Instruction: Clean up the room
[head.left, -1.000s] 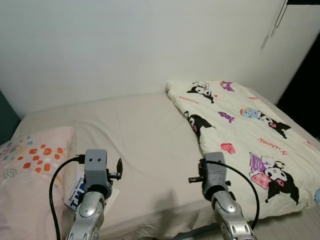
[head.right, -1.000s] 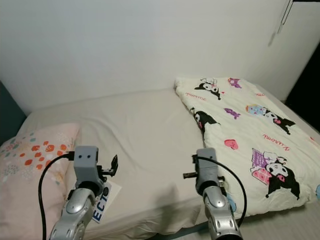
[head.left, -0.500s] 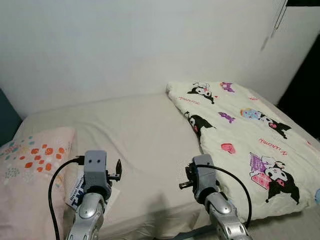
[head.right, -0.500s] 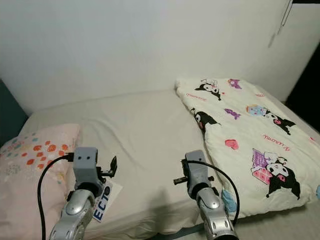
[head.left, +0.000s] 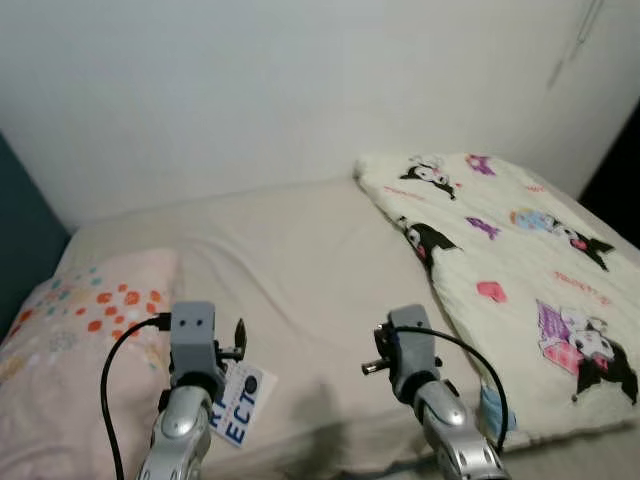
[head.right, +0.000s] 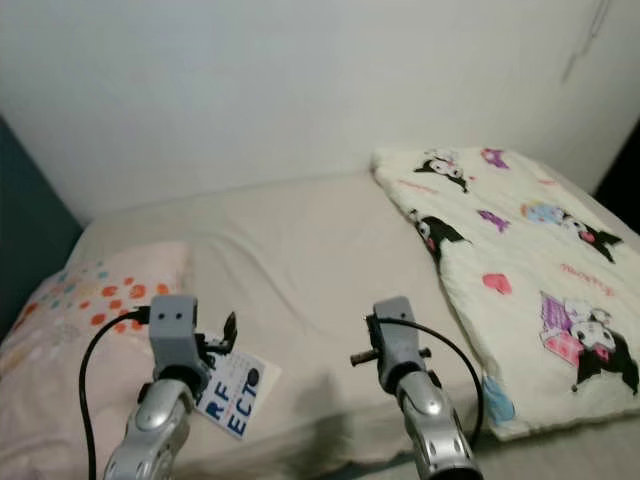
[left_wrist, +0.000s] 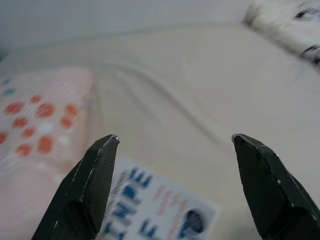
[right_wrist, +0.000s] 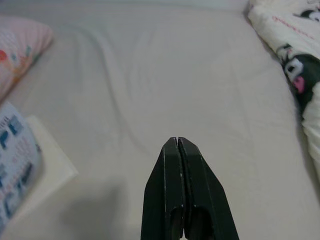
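Plain white wall (head.left: 250, 90) behind a bed (head.left: 300, 260) in cream sheet, dark teal panel (head.right: 30, 210) beside.

The left arm (head.left: 190, 400) hides part of the printed card (head.left: 240, 405), so its lettering reads incomplete. The blanket (head.left: 520, 270) and pillow (head.left: 70, 340) run off the picture's edges.

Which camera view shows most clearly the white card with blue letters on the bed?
The right eye view: more of the card shows there, beside the pillow. The left eye view has the left arm covering its edge; both wrist views show it blurred and cut off.
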